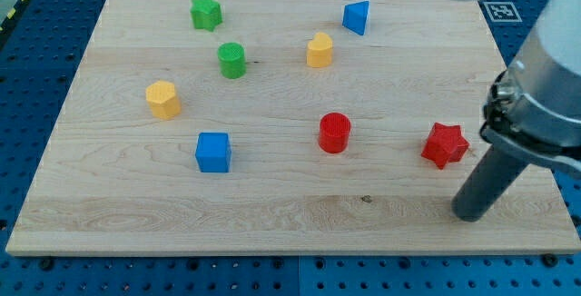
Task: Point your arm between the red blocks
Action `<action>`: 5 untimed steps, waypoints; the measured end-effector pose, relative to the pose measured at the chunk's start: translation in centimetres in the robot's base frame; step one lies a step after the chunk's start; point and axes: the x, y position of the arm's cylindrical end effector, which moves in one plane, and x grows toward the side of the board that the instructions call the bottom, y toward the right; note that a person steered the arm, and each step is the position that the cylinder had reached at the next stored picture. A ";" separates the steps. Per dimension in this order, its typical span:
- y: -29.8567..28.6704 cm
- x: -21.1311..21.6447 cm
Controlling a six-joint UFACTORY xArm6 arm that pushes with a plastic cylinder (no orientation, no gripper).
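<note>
Rod ended in my tip (472, 214), resting on the table (272, 210) at about 5 o'clock from the red star (445, 144), close but apart. Red cylinder (334, 133) sat at the star's 9 o'clock, well apart. No claw was fitted, so none showed.

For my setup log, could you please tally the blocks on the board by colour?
Red: 2, the red cylinder and the red star
Green: 2, the green star and the green cylinder
Yellow: 2, one and another
Blue: 2, the blue cube and the blue triangle
Total: 8
</note>
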 end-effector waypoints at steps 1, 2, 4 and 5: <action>-2.8 -1.2; -6.2 -5.4; -6.7 -7.9; -6.7 -8.0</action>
